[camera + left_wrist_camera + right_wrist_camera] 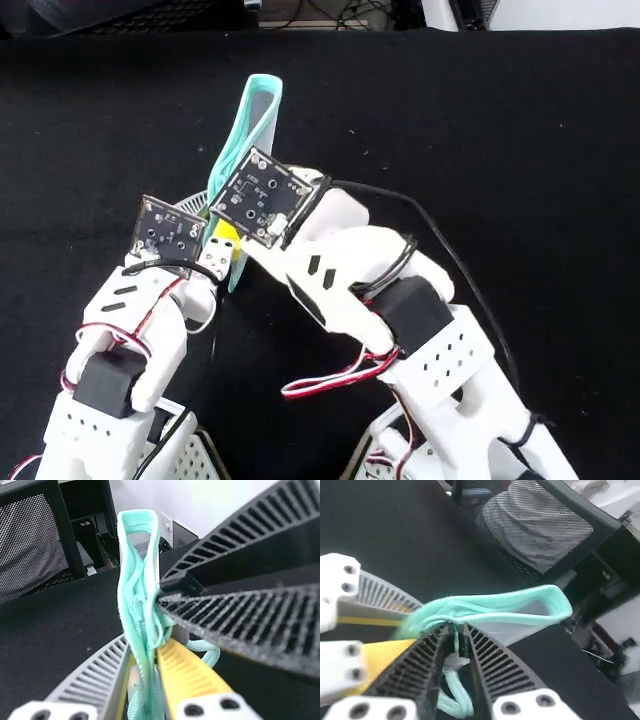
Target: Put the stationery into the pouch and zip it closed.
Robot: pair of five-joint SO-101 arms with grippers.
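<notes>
Counter (520,120): black cloth, matte, flat; lies below the pouch and both tools.
Pouch (258,110): mint-green fabric, long and flat, held up in the air. The long axis runs from the tools straight away from the arms, and the far end is free.
Pouch texture: woven webbing rim that is soft and puckered, with a paler panel on the side wall.
Key relation: both tools meet at the near end, and the rest of the pouch lies beyond them. Judged from this, any zip travel has to run along that axis, away from the arms.
Left tool (145,645): one grey ribbed finger and one yellow. Clenched on the near end of the pouch, pinching its walls flat; it likely serves as the anchor.
Right tool (456,630): black ribbed fingers, just beside the left tool and nearer the zip line. Clenched on the top edge of the pouch, seemingly at the zip pull; the pull itself is hidden between the fingers.
Zip (137,610): wavy mint tape along the top edge. Cannot tell how far it is closed.
Strap (455,700): flat, wide mint loop hanging slack below the right tool.
Risk: the soft fabric may bunch if the anchor slips.
</notes>
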